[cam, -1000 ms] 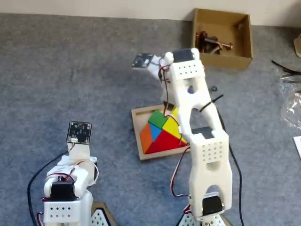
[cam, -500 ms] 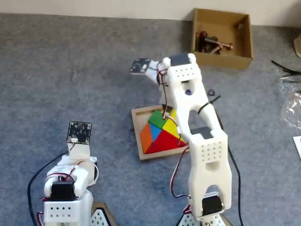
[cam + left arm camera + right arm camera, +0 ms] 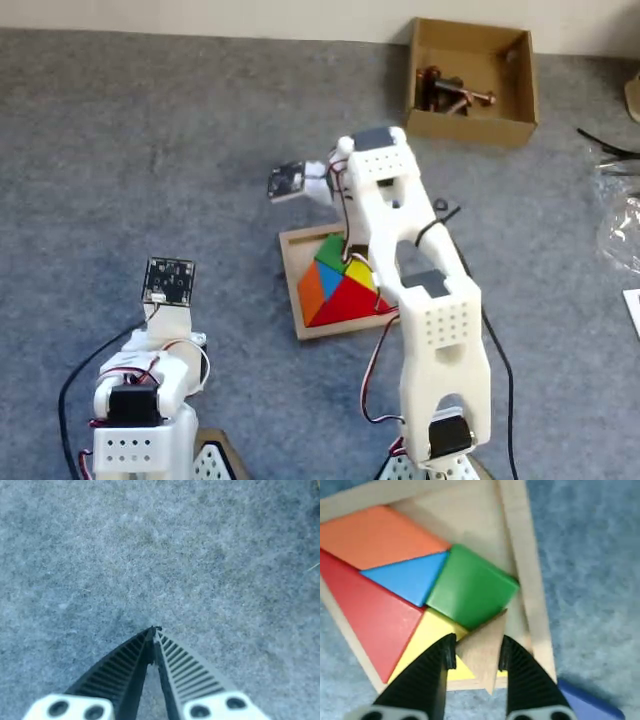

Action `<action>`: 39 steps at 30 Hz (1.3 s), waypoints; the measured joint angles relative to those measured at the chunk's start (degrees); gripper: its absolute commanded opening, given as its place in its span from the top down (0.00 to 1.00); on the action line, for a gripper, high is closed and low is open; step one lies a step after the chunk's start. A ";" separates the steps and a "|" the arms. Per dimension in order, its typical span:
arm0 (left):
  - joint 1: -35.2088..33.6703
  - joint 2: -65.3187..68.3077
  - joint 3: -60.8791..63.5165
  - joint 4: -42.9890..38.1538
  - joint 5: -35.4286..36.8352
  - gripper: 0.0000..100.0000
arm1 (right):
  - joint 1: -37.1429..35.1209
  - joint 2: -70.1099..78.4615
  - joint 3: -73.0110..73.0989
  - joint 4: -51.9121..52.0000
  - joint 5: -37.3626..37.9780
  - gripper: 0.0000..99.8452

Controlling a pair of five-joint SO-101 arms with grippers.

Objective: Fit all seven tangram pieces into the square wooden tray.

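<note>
In the right tool (image 3: 477,647), partly closed and pinching it by two sides, a plain wooden triangle (image 3: 485,667), tilted over the square wooden tray (image 3: 520,540) just beside the green square (image 3: 470,587) and overlapping the yellow piece (image 3: 427,635); impossible to tell whether touching the tray floor. Lying flat and edge to edge in the tray, an orange piece (image 3: 380,537), a blue triangle (image 3: 407,577) and a red triangle (image 3: 365,615), with a dark blue piece (image 3: 587,702) on the grey table (image 3: 590,580) just outside the rim. Well apart from the tray, the left tool (image 3: 154,630), pinched fully together on nothing, above bare table.
</note>
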 measured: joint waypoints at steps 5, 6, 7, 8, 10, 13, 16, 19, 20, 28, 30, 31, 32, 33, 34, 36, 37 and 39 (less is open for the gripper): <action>0.00 0.00 0.00 0.00 0.00 0.99 | -0.18 -0.79 1.05 0.00 0.70 0.92; 0.00 0.00 0.00 0.00 0.00 0.99 | -0.18 -0.79 1.05 0.00 0.70 0.92; 0.00 0.00 0.00 0.00 0.00 0.99 | -0.18 -0.79 1.05 0.00 0.88 0.92; 0.00 0.00 0.00 0.00 0.00 0.99 | -0.18 -0.79 1.05 0.00 0.88 0.92; 0.00 0.00 0.00 0.00 0.00 0.99 | -0.18 -0.79 1.05 0.00 1.14 0.92; 0.00 0.00 0.00 0.00 0.00 0.99 | -0.18 -0.79 1.05 0.00 1.23 0.92; 0.00 0.00 0.00 0.00 0.00 0.99 | -0.18 -0.79 1.05 -1.41 1.23 0.91; 0.00 0.00 0.00 0.00 0.00 0.99 | -0.18 -0.79 1.05 -2.81 1.23 0.91; 0.00 0.00 0.00 0.00 0.00 0.99 | -0.18 -0.79 1.05 -3.08 1.23 0.91; 0.00 0.00 0.00 0.00 0.00 0.99 | -0.18 -0.79 1.05 -3.78 1.23 0.91; 0.00 0.00 0.00 0.00 0.00 0.99 | -0.18 -0.79 1.05 -3.78 1.23 0.91; 0.00 0.00 0.00 0.00 0.00 0.99 | -0.18 -0.79 1.05 -3.78 1.23 0.91; 0.00 0.00 0.00 0.00 0.00 0.99 | -0.18 -0.79 1.05 -3.78 1.23 0.91; 0.00 0.00 0.00 0.00 0.00 0.99 | -0.18 -0.79 1.05 -3.78 1.23 0.91; 0.00 0.00 0.00 0.00 0.00 0.99 | -0.18 -0.79 1.05 -3.78 1.23 0.91; 0.00 0.00 0.00 0.00 0.00 0.99 | -0.18 -0.79 1.05 -3.78 1.23 0.89; 0.00 0.00 0.00 0.00 0.00 0.99 | -0.18 -0.79 1.05 -3.78 1.23 0.87; 0.00 0.00 0.00 0.00 0.00 0.99 | -0.26 -0.79 1.05 -3.78 1.23 0.84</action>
